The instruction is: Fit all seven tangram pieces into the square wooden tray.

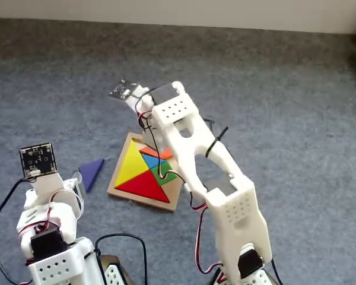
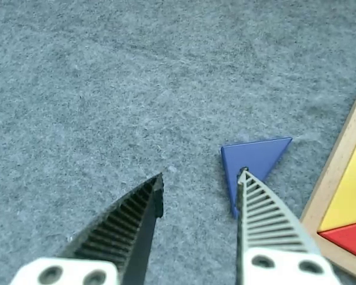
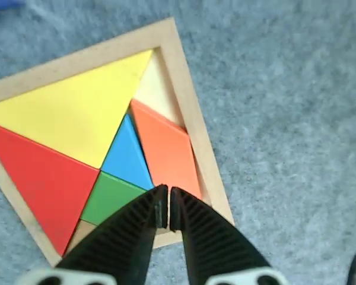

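Your left gripper [image 2: 201, 175], jaws apart, sits off-centre: one tip over the blue triangle [image 2: 252, 155], loose on the table [image 2: 107, 89] beside the tray [image 2: 335, 178]. Shift across to straddle it before closing

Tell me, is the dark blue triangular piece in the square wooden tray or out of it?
Out. The dark blue triangular piece lies flat on the grey carpet beside the square wooden tray, apart from its rim.
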`<state>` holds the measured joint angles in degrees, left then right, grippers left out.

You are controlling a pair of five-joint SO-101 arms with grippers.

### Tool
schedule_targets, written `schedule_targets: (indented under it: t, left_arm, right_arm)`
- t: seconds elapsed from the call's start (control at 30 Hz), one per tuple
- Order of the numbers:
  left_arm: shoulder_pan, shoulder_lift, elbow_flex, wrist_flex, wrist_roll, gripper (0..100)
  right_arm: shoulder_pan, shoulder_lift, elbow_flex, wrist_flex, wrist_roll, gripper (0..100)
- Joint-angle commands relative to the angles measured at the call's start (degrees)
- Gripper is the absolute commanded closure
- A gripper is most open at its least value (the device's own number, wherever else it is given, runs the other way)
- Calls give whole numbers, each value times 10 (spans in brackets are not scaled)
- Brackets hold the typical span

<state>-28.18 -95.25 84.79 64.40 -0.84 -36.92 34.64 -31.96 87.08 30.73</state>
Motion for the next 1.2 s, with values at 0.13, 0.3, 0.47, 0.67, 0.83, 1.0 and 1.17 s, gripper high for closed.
schedule_targets:
  t: [0.13,0.3,0.47,0.67,0.83,1.0,1.17]
  left_arm:
    - [-3,-5,-3,-11,-4,789]
    - [-3,-5,-3,-11,-4,789]
    - [-3,-5,-3,-11,-4,789]
    - [-3,-5,-3,-11,-4,789]
    - [-3,-5,-3,-11,-4,789]
    - [-3,-5,-3,-11,-4,789]
    - [-3,-5,-3,-11,-4,789]
  right_arm:
    - [7,-9,-100,109,68,906]
    - [33,-9,-99,110,122,860]
    - [44,-4,-97,111,199,857]
    - [40,-6,-48,109,260,856]
    - [37,-5,16,78,284,856]
    - [36,-6,68,15,286,856]
    - [35,-5,105,-59,284,856]
